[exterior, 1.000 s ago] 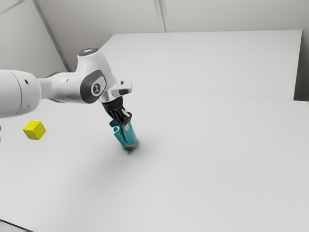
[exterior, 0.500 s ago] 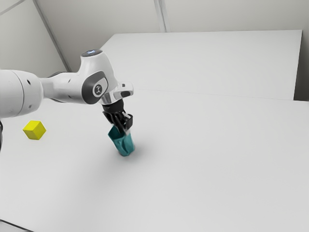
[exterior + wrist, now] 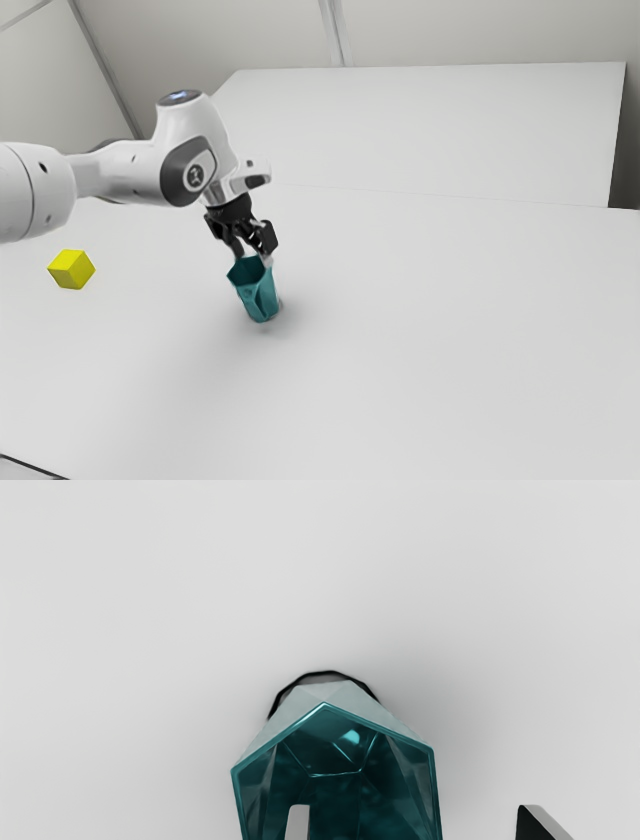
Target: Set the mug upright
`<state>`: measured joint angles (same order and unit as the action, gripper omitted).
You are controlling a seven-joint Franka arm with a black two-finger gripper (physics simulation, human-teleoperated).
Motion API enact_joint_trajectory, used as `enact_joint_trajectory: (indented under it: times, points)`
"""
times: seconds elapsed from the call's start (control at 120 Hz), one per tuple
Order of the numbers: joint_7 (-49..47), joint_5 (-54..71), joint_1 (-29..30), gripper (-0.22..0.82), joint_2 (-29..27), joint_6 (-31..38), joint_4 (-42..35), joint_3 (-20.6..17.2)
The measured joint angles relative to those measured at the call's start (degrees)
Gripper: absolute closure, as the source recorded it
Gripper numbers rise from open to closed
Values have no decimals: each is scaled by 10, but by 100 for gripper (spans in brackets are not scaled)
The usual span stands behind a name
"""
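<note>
The teal faceted mug stands on the table close to upright in the exterior view, its mouth facing up. Just above its rim is my gripper, tilted. In the wrist view I look down into the mug, with its inner floor visible. There my gripper is open, the fingers wide apart. One finger shows over the mug's mouth and the other outside its rim, with the rim's wall between them and not pinched.
A yellow cube lies on the white table at the exterior view's left, apart from the mug.
The mug has turned from a strong tilt to nearly upright. My gripper has opened from around it and pulled slightly up and back toward the exterior view's left.
</note>
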<state>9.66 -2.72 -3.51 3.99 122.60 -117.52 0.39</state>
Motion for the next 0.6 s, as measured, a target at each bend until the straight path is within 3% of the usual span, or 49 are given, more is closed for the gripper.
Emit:
enact_joint_trajectory:
  times: [0.375, 0.6]
  points:
    - [26, 13, 42, 5, 5, -115, 188, 0]
    - [58, 13, 54, 3, 15, -170, 240, 4]
